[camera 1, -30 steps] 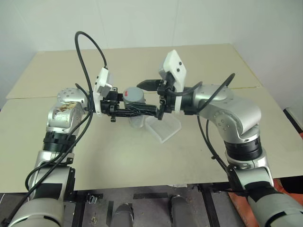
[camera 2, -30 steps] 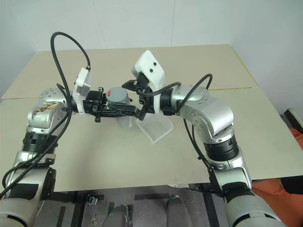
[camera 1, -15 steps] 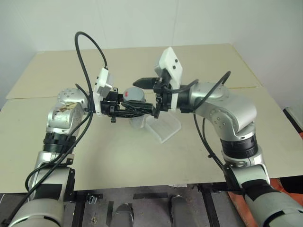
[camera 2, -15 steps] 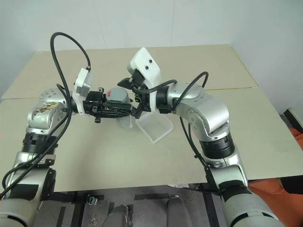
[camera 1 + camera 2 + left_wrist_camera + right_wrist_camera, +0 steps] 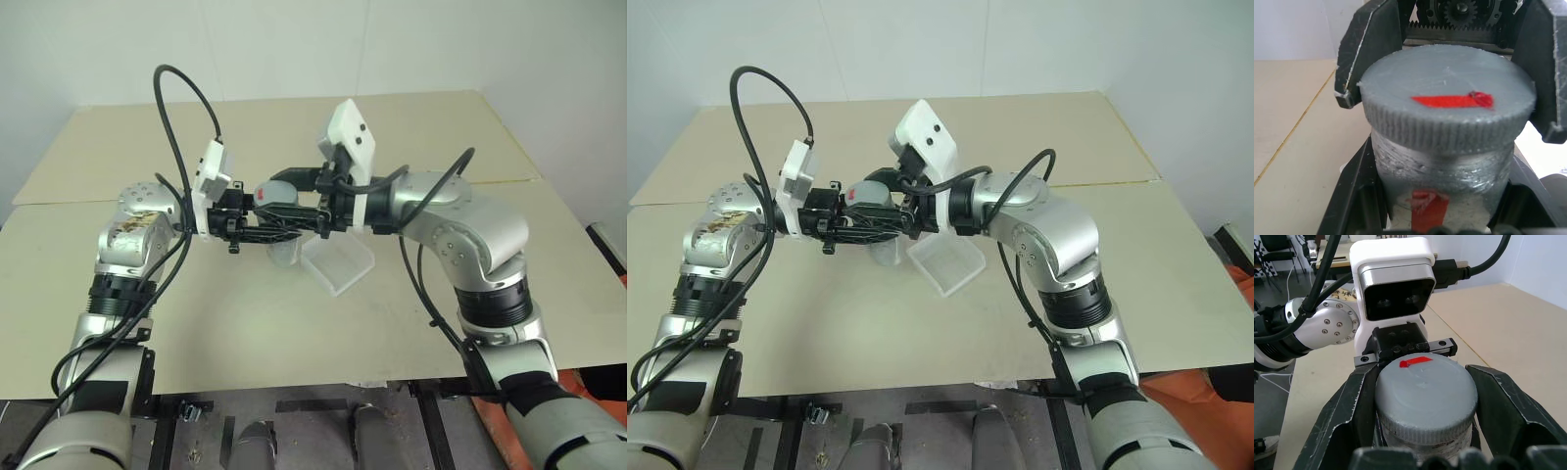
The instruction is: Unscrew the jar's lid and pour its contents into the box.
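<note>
White walls are backing a pale beige desk (image 5: pixel 245 323), and both arms are meeting above its middle. From the left, the left hand (image 5: pixel 279 227) is reaching level toward the right, its black fingers clenched around the body of the jar (image 5: pixel 1442 176), which is standing upright in the air above the desk. In the left wrist view those fingers are pressing against the jar's silvery sides, and a red strip of label is showing on the jar's front below the lid.

From the right, the right hand (image 5: pixel 294 192) is pointing level toward the left and is grasping the lid (image 5: pixel 1425 399), which is sitting on top of the jar. In the right wrist view one black finger (image 5: pixel 1339 431) is lying against each side of the grey ribbed rim, and the red mark on the lid's flat top is facing up. In the left wrist view the same two fingers are flanking the lid.

Just beside the hands and lower, toward the right, the box (image 5: pixel 338 261) is lying flat on the desk, clear and frosty, close to the jar but not touching it.
</note>
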